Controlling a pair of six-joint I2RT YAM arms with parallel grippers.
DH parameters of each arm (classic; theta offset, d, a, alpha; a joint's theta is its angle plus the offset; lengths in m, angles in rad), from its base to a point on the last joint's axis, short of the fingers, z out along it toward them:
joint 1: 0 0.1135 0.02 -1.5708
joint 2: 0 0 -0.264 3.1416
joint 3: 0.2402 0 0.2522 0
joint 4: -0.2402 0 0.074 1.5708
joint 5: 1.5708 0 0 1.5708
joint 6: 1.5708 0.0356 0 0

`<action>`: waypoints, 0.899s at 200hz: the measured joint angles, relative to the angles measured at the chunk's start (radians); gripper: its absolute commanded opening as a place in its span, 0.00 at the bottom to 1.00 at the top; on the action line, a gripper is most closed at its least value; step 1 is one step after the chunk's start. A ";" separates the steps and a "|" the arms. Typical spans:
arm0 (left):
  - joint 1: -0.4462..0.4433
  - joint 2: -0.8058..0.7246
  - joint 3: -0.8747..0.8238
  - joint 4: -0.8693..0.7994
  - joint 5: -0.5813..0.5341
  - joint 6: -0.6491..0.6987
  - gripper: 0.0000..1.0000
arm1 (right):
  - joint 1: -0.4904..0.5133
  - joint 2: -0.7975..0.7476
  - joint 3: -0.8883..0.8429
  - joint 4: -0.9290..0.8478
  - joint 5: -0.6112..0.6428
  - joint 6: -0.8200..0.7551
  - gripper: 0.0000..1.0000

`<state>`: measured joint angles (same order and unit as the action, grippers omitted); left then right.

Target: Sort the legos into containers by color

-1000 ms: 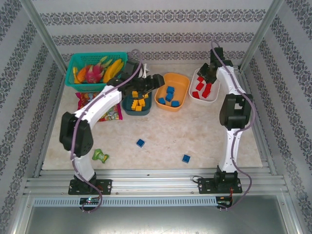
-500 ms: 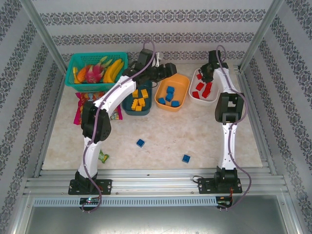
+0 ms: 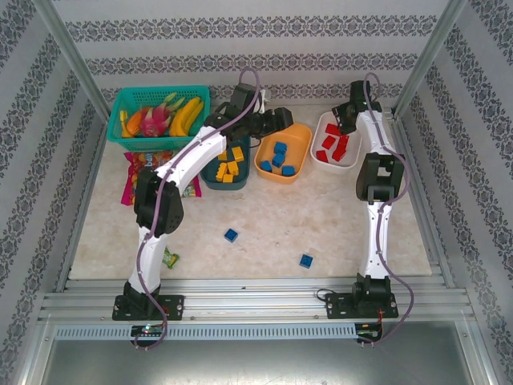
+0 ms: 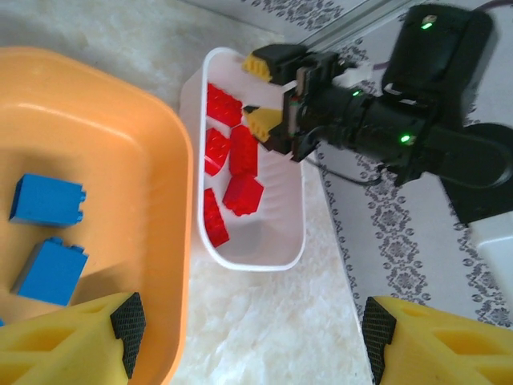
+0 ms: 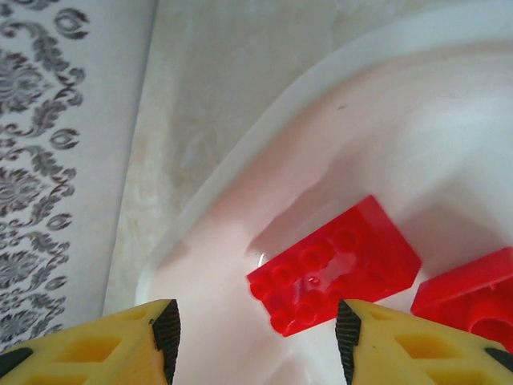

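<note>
Legos [image 5: 333,265] — where?
— Red ones [image 4: 242,195] sit in the white tub [image 4: 264,261] at the table's [image 3: 321,216] far edge; two blue ones [image 3: 231,235] lie loose. Left gripper [image 4: 252,321], right gripper [image 5: 256,321] — fingers apart, nothing held.

— Entry one, arms?
— Two. The left arm [image 3: 180,164] and the right arm [image 3: 375,241]: glossy white tubular links, bulky black joint housings.
— Cabling?
— One purple-grey sheathed cable [image 3: 137,265] looped along the outside of each arm.
— Mounts?
— Flat black base plates [image 3: 148,306]; fasteners too small to tell.
— End pieces?
— Left gripper [image 4: 252,321]: yellow wedge-shaped fingers [image 4: 64,345], black textured pads [image 4: 128,322]. Right gripper [image 5: 256,325]: matching yellow fingers and black pads. Its black wrist housing [image 4: 417,120] carries small green indicator lights [image 4: 422,24], seemingly two or three.
</note>
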<state>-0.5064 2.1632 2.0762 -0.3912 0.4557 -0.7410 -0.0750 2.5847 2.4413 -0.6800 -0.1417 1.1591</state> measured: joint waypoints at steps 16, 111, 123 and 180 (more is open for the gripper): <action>-0.002 -0.043 -0.051 -0.021 -0.024 0.002 0.75 | 0.006 -0.057 -0.047 -0.003 0.002 -0.027 0.56; -0.003 -0.527 -0.528 -0.122 -0.087 0.038 0.76 | 0.273 -0.838 -0.805 0.017 0.057 -0.255 0.62; -0.003 -0.576 -0.603 -0.137 -0.078 0.051 0.76 | 0.320 -0.933 -0.931 -0.006 0.059 -0.282 0.65; -0.018 -0.765 -0.896 -0.206 0.017 0.123 0.76 | 0.510 -1.264 -1.366 -0.235 -0.003 -0.348 0.76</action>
<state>-0.5243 1.3979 1.1797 -0.5976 0.4728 -0.6182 0.4347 1.3209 1.0752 -0.9154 -0.1448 0.8112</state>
